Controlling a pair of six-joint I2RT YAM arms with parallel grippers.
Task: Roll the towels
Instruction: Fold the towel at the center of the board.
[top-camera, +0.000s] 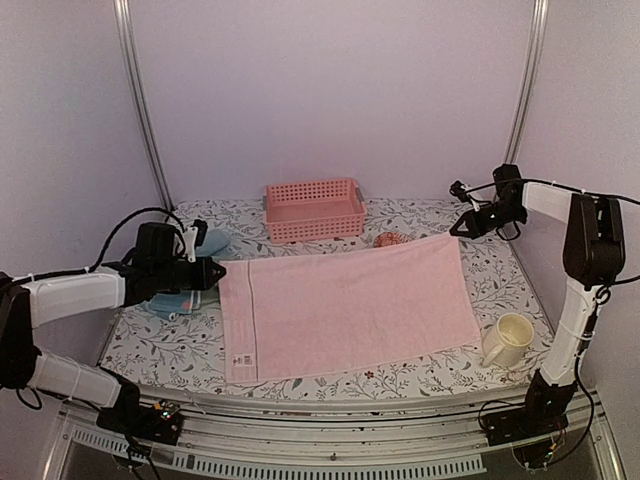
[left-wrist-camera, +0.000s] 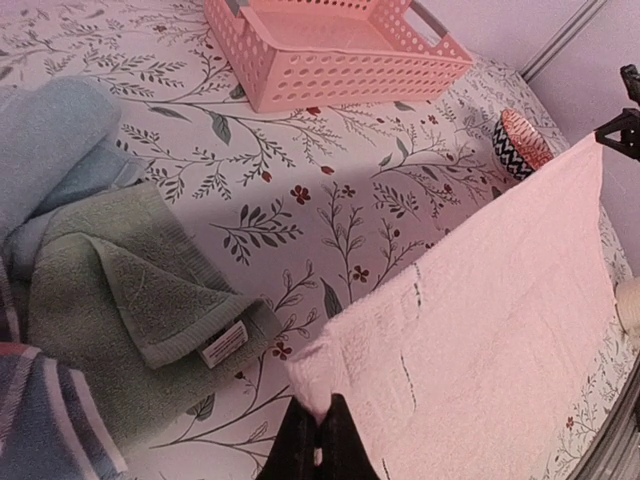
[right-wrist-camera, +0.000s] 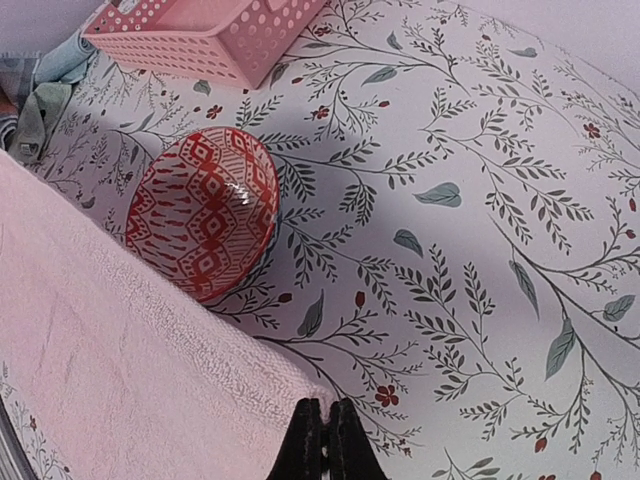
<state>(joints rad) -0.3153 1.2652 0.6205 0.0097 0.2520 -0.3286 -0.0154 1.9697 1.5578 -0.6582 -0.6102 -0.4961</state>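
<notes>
The left gripper and right gripper each pinch 1 upper corner of the pink towel, so uneven pulling could slip a corner free.

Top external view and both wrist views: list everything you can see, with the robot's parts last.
pink towel: one, pale pink, spread out mid-table, its far edge held up
light blue towel: one, left pile
sage green towel: one, left pile
dark blue patterned towel: one, left pile
basket: one, pink, far centre
bowl: one, red patterned, upright, by the pink towel's far right corner
mug: one, cream, near right
table cover: one, white floral
left gripper: shut on the pink towel's far left corner
right gripper: shut on its far right corner
</notes>
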